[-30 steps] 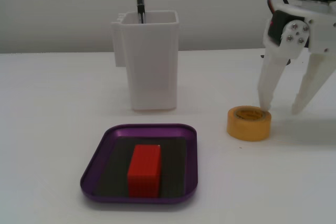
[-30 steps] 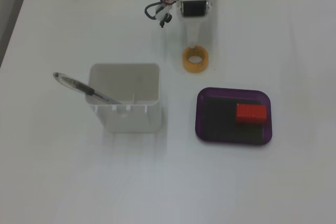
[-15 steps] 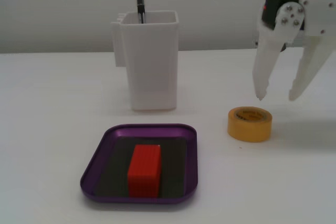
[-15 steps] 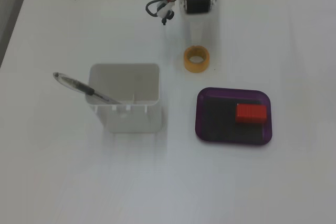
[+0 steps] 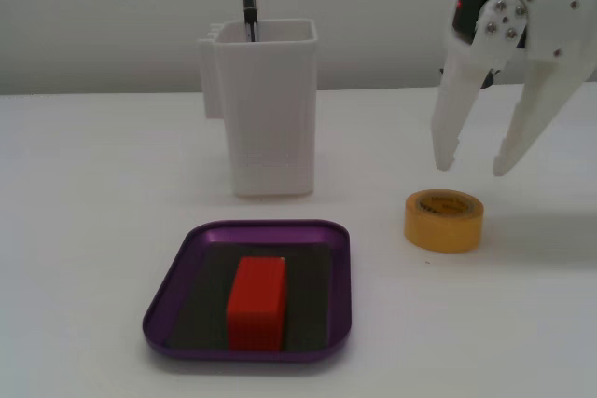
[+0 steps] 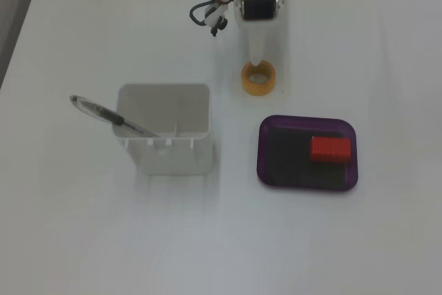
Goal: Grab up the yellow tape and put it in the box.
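Yellow tape (image 5: 444,220) lies flat on the white tabletop (image 5: 93,193), hole up, right under my tool (image 5: 471,165) and a little toward the camera. My tool hangs above it with both white fingers slightly open, holding nothing. I think one finger must drop into the hole, though the top view hides that. Smooth round roll. The purple box (image 5: 182,253) sits low to the left with a red block (image 5: 256,302) inside.
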`<act>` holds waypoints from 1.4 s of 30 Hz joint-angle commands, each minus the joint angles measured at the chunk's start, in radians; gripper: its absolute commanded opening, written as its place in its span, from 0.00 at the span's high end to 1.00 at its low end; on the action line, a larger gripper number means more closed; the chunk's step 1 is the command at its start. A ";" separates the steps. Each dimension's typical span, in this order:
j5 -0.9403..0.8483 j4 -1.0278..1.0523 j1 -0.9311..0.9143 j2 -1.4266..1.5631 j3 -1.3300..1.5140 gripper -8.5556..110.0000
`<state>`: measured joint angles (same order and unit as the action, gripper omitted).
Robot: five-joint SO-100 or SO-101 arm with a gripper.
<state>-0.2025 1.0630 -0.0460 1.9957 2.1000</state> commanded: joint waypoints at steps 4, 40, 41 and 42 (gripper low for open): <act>-0.009 -0.072 0.003 0.003 0.055 0.82; 0.084 -0.074 0.275 -0.078 -0.339 0.93; 0.084 -0.072 0.273 -0.118 -0.364 0.93; 0.083 -0.080 0.273 -0.164 -0.387 0.93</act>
<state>-0.1197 0.9833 0.2301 1.9052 1.8162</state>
